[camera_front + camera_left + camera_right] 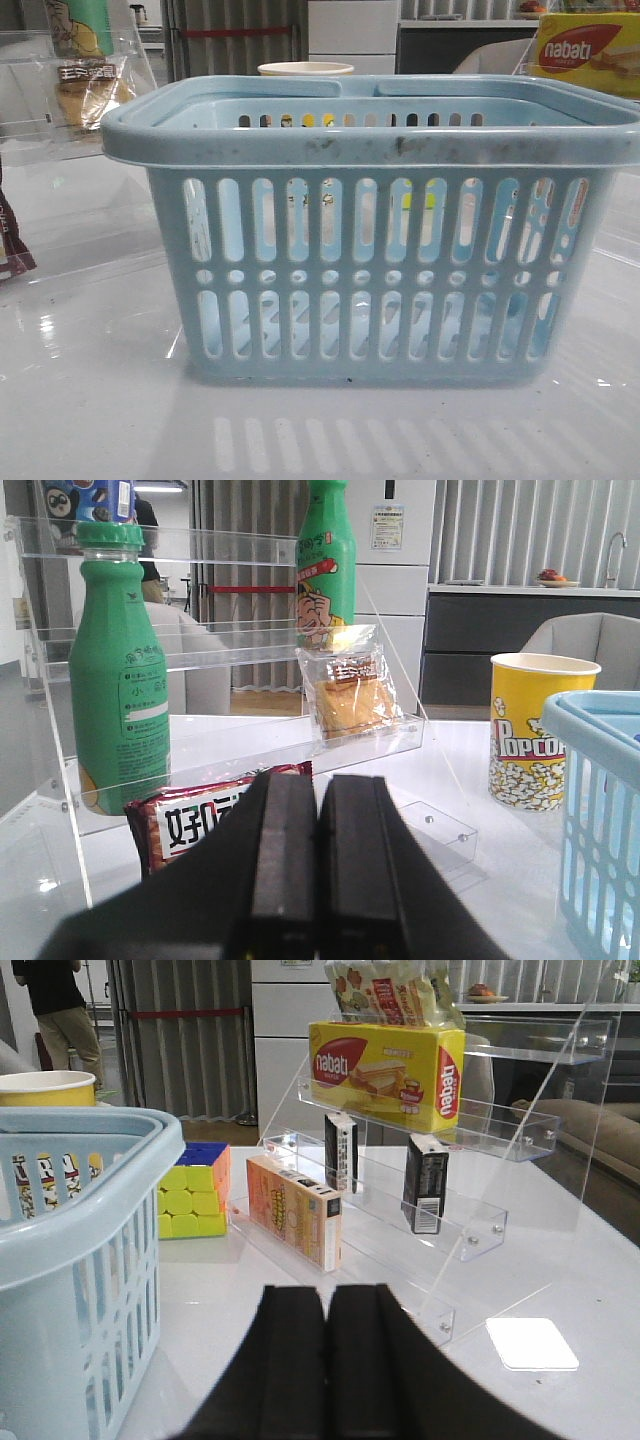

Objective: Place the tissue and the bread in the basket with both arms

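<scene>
Nothing is packed yet: the bread sits on its shelf at twelve o'clock from the clenched, empty left gripper, the tissue likewise ahead of the clenched, empty right gripper, both outside the basket.

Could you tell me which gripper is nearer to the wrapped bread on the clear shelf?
Left. The left gripper, jaws shut, faces the bread on the acrylic shelf straight ahead. The right gripper, also shut, faces the other rack beyond the basket; no bread shows there.
</scene>
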{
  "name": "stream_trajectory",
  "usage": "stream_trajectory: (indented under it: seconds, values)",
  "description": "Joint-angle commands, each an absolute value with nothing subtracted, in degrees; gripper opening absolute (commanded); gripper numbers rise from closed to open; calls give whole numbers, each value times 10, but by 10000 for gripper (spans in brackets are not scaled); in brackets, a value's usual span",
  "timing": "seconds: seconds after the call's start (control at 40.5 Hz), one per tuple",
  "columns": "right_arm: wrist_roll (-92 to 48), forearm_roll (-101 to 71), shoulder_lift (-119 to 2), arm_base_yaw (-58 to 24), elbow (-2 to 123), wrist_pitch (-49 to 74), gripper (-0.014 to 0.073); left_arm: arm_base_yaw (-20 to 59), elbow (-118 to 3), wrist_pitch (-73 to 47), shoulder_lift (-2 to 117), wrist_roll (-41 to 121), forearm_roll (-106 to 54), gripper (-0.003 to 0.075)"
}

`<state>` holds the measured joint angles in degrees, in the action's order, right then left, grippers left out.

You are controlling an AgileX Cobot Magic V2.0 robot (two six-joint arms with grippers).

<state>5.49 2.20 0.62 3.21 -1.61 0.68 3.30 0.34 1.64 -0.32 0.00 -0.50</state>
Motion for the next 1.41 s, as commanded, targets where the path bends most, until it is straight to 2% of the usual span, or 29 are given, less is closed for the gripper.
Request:
stream_trajectory:
  seconds: [0.0,0.938,1.185,1.383]
  values:
    - [54,29,17,35,-13,-46,56,36,8,66,-12,0,-6,93]
    - [54,29,17,35,-8,-69,56,36,-6,88,-12,0,-6,93]
    - [54,29,16,35,112,-11,56,36,-128,72,-5,0,-6,93]
    - [54,29,-24,35,240,87,56,36,-254,-22,57,0,-6,93]
